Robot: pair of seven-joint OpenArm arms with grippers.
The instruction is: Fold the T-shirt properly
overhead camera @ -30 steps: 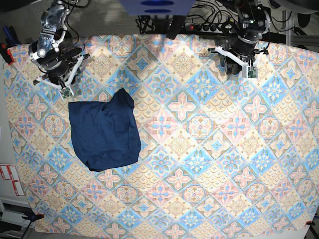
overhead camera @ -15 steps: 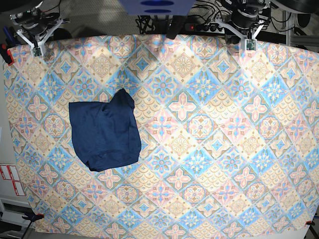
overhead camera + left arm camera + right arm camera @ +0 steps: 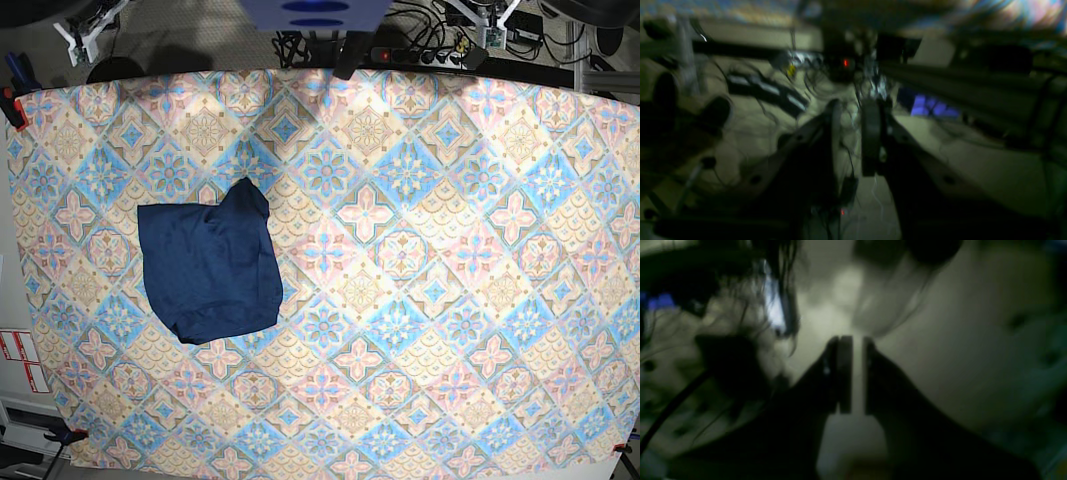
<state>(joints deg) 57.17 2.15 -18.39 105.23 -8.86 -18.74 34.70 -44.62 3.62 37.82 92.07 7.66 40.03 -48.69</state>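
T-shirt (image 3: 210, 262): folded, well apart from both | left end effector (image 3: 853, 133): slightly spread, empty | right end effector (image 3: 853, 373): narrowly spread, empty

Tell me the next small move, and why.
Probably none on the cloth: park. The T-shirt lies as a compact folded square on the tablecloth, one flap poking up at its top edge. Both hands are off the table, empty, jaws slightly apart.

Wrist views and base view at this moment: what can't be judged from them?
- T-shirt, base view: folded into a rough square; the layers beneath and the sleeves are hidden by its own top layer.
- Left gripper, left wrist view: dark and motion-blurred; the surroundings are unreadable.
- Right gripper, right wrist view: dim and blurred; a narrow gap shows, nothing seen in it.
- Both arms, base view: nearly cut off by the top edge.
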